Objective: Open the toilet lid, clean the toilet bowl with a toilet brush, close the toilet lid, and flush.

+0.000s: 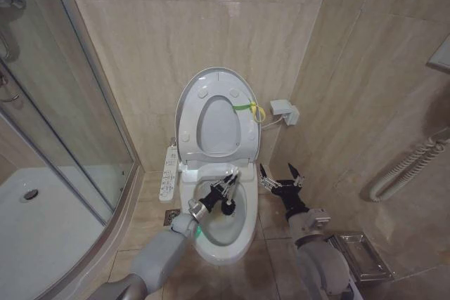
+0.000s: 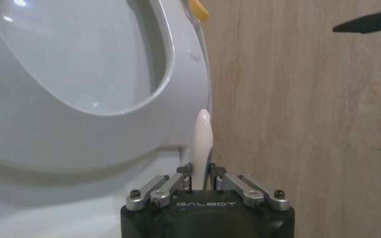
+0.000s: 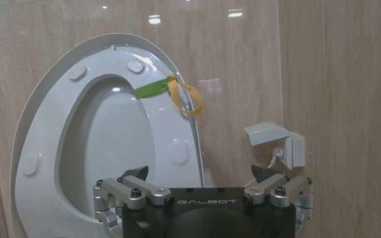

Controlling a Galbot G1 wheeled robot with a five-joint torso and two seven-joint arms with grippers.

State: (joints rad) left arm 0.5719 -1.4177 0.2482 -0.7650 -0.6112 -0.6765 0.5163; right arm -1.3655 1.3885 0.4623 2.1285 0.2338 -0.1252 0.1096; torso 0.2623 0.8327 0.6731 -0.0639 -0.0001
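— Where's the toilet brush (image 2: 201,144)?
— Its handle is clamped in the left tool (image 1: 226,189) over the toilet bowl (image 1: 242,240); the bristle head is in view.
— Right tool (image 1: 280,173)?
— Spread wide, beside the bowl, holding nothing. The toilet lid (image 1: 193,93) stands raised.

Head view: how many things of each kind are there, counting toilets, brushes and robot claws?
Toilets: 1, the toilet bowl with the toilet lid raised
Brushes: 1, the toilet brush, held in the left gripper
Claws: 2, including the right gripper, open
Total: 4

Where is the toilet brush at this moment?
In the head view the toilet brush is over the open toilet bowl, held in the left gripper, below the raised toilet lid.
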